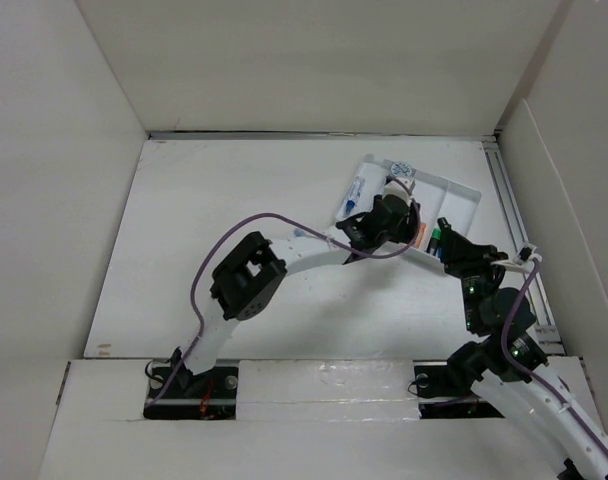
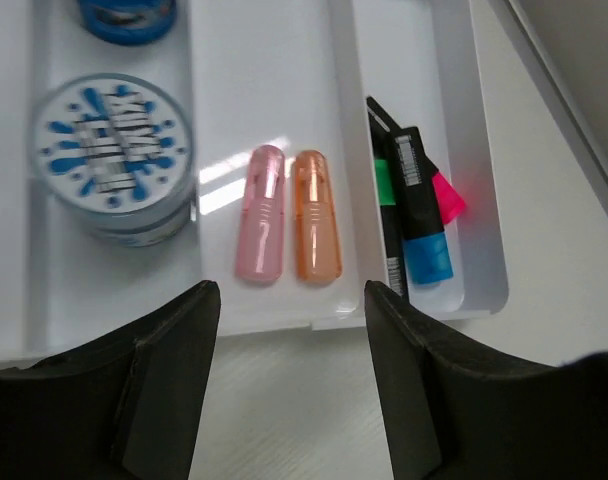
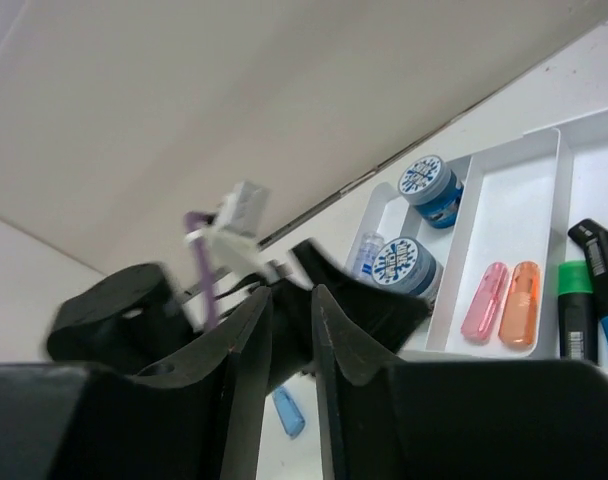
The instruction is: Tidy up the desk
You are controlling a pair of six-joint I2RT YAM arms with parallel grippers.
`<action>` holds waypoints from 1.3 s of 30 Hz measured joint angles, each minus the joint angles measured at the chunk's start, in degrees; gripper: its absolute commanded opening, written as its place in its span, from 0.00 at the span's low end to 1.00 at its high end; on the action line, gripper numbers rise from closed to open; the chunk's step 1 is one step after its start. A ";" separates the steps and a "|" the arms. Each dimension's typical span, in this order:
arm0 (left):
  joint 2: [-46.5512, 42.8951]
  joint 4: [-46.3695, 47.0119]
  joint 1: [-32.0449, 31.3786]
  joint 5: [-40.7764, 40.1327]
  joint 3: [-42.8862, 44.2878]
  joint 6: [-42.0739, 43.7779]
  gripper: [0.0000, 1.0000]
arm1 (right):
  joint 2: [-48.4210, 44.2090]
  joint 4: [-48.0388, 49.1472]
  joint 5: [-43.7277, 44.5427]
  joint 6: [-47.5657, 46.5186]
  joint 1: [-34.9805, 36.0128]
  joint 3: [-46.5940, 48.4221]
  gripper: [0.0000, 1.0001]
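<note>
**hovering open over the tray, with one blue piece left outside it**

standing by the desk (image 1: 214,200), what i see is the left gripper (image 2: 289,300) hanging just over the near rim of the white tray (image 2: 264,80), fingers spread wide and nothing between them. just beyond its fingertips, in the tray's middle compartment, lie a pink capsule (image 2: 260,215) and an orange capsule (image 2: 317,215). they sit side by side and close together, with their long axes running straight away from the fingers. to the left of them in the tray is a round blue-and-white tin (image 2: 112,155). to the right, in the tray's end compartment, are the highlighters (image 2: 416,215).

the right gripper (image 3: 292,300) sits off the tray's near right corner, looking across at it. its fingers are parted only a little and i can see nothing caught between them.

the relation that matters, i'd judge, is the small blue capsule (image 3: 289,410). it lies on the bare desk outside the tray, on the tray's near-left side, below the left gripper's body. from there the left arm looks the nearer one, and it would need to draw back from the tray and drop lower. the capsule lies slantwise in the right wrist view. how its axis sits against the left fingers i cannot tell.
</note>
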 measured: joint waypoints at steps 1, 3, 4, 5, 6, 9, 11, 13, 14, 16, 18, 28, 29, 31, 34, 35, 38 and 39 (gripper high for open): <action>-3.41 1.09 0.17 -1.22 -4.35 -0.04 0.54 | 0.44 0.13 -0.22 -0.09 0.00 0.00 0.18; -11.69 2.27 0.96 -4.35 -13.79 -0.96 0.53 | 1.68 0.22 -0.76 -0.24 0.02 0.02 0.10; -15.96 2.99 1.64 -5.92 -18.34 -1.75 0.53 | 2.47 0.35 -1.05 -0.24 0.02 0.00 0.08; -20.57 3.28 2.56 -7.61 -22.77 -2.71 0.53 | 3.34 0.63 -1.46 -0.24 0.00 0.02 0.08; -24.96 3.26 3.67 -9.38 -26.77 -4.07 0.54 | 4.31 0.92 -1.99 -0.26 0.02 0.02 0.07; -35.98 4.00 7.32 -14.03 -37.09 -8.07 0.55 | 7.52 1.51 -3.72 -0.44 0.00 0.13 0.13; -40.85 3.80 9.97 -16.50 -42.75 -10.75 0.55 | 9.75 2.08 -4.92 -0.68 0.02 0.15 0.24; -42.40 2.80 12.04 -17.73 -46.25 -12.94 0.55 | 12.28 2.71 -6.47 -1.11 0.02 0.37 0.38; -42.05 1.84 12.79 -17.88 -47.25 -13.97 0.55 | 13.60 3.04 -7.34 -1.38 0.00 0.55 0.41; -39.45 -0.44 13.84 -17.81 -47.89 -15.78 0.55 | 16.02 3.74 -8.79 -1.92 0.02 0.90 0.48; -37.53 -1.60 13.90 -17.79 -47.50 -16.44 0.55 | 17.92 4.46 -9.97 -2.58 0.02 1.09 0.49; -26.80 -3.56 13.88 -16.79 -40.61 -17.25 0.52 | 20.24 6.19 -13.22 -4.09 0.02 1.60 0.52; -25.94 -3.61 13.88 -16.70 -39.98 -17.22 0.51 | 20.31 6.45 -13.29 -4.13 0.02 1.62 0.51; -24.50 -3.72 13.77 -16.72 -38.93 -17.16 0.50 | 20.72 7.02 -13.66 -4.20 0.02 1.64 0.51; -22.64 -4.72 13.42 -17.22 -37.70 -17.07 0.48 | 21.40 7.10 -14.23 -4.39 0.00 1.77 0.52; -22.05 -5.44 13.09 -17.75 -37.22 -17.07 0.48 | 21.62 7.10 -14.27 -4.42 0.02 1.81 0.52; -20.76 -6.80 11.96 -19.41 -36.35 -16.94 0.47 | 21.94 7.06 -14.51 -4.52 0.02 1.95 0.52; -20.59 -7.13 11.69 -19.80 -36.22 -16.94 0.46 | 21.92 7.08 -14.56 -4.52 0.02 1.99 0.52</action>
